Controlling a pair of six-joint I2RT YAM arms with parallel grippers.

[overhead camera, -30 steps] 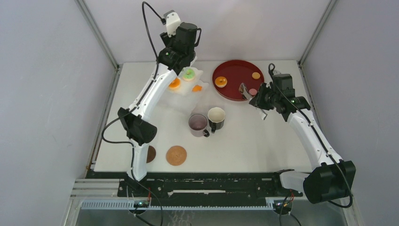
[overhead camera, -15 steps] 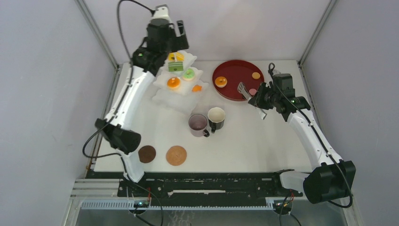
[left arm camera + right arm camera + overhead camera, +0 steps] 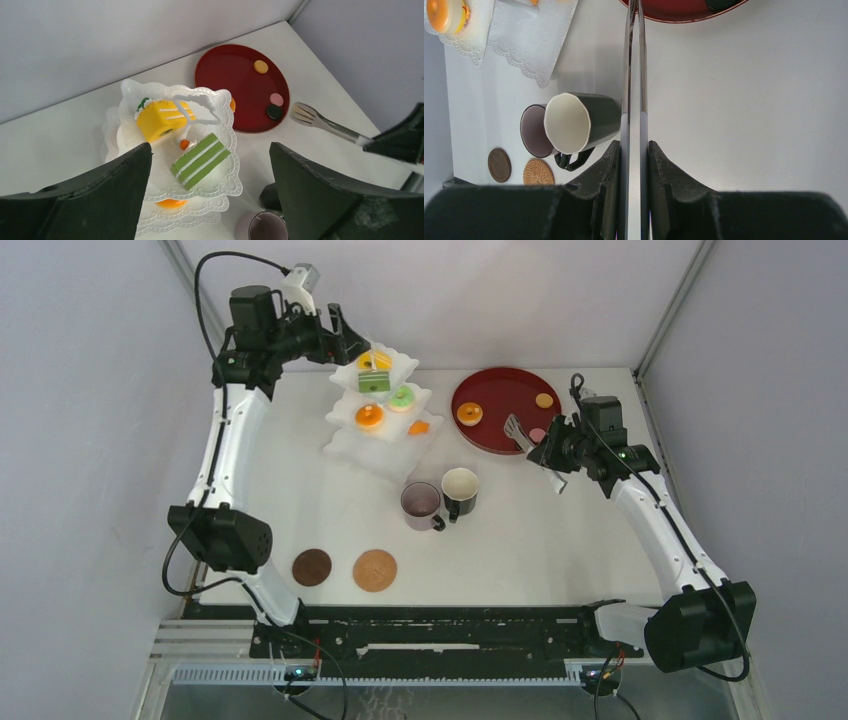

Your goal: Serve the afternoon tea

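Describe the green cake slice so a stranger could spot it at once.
Find the white three-tier stand at the far side of the table, left of the dark red round tray. On its top tier the green slice lies beside a yellow cake. It is the oblong block with white stripes, unlike the round green pastry on a lower tier.

You've got a dark red round tray sitting at the far right of the white table. The long metal tongs have their arms pinched together, and the scalloped tip is right by the tray's near rim.
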